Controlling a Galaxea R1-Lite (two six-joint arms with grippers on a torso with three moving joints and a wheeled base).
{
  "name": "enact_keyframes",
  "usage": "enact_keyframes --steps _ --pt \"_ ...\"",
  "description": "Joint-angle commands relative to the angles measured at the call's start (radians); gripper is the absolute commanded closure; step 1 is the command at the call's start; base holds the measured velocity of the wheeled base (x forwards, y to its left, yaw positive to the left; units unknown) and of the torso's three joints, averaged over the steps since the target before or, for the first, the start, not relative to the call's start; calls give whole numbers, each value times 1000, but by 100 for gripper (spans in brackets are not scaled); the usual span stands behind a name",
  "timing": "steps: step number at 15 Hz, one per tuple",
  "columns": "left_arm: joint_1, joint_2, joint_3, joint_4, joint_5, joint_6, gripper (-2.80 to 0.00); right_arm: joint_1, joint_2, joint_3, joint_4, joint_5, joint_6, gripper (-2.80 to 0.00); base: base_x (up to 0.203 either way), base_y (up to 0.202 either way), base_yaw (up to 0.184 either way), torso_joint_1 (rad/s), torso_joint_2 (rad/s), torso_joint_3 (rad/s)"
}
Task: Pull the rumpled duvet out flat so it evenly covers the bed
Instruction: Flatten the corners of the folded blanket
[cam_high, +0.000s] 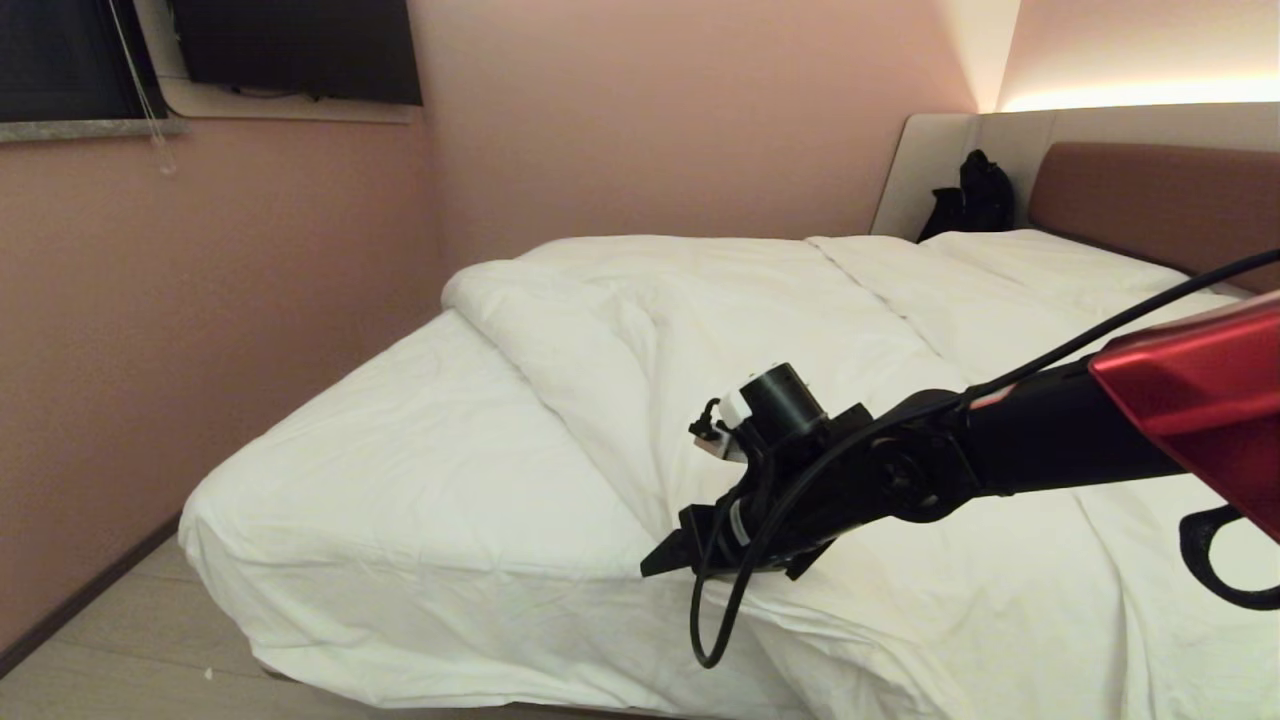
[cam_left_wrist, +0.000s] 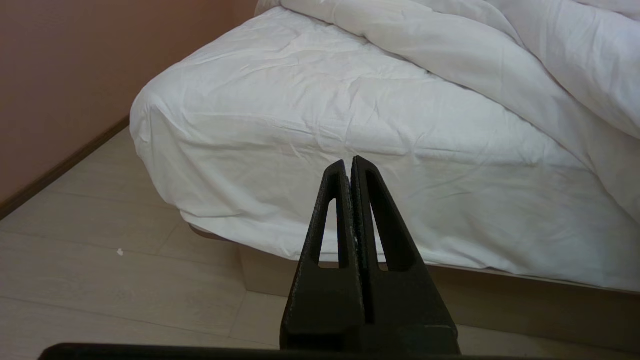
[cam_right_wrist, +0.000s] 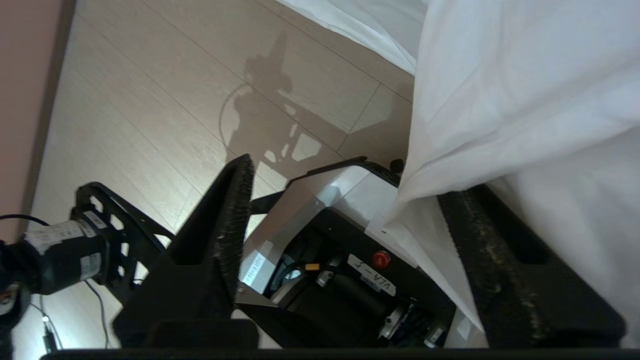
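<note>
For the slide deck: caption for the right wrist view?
Right claw open at the bed's edge, duvet corner draped beside one finger.

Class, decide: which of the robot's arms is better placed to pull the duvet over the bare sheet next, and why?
Right. The right gripper hangs open at the duvet edge, cloth against one finger. The left gripper is shut, low before the bed.

A white sticker (cam_right_wrist: 371, 281) on the robot base (cam_right_wrist: 325, 210), beside a red button (cam_right_wrist: 381, 258), carries the letters "VLA" followed by a dash and a further mark too small to make out. No other text is legible.
</note>
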Motion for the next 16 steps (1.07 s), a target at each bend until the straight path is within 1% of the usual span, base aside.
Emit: enact_keyframes --steps 1,5,8,11,12,14,16 --pt "0 0 0 0 0 -1 0 1 -47 2 4 -4 9 -280 0 0 0 0 0 0" --pt "0 0 0 0 0 -1 0 -8 -153 9 11 -21 30 -280 0 0 0 0 0 0" --pt "0 0 0 0 0 -1 0 -37 -233 12 44 -28 39 -280 0 0 0 0 0 0" --pt "0 0 0 0 0 -1 0 -105 -283 34 52 -28 44 -280 0 0 0 0 0 0" --pt "0 0 0 0 0 -1 0 -148 -289 26 50 -27 45 -280 0 0 0 0 0 0" --pt "0 0 0 0 0 -1 0 -186 -287 5 48 -25 47 -280 0 0 0 0 0 0" --pt "0 0 0 0 0 -1 0 -274 -258 -38 44 -18 49 -280 0 0 0 0 0 0"
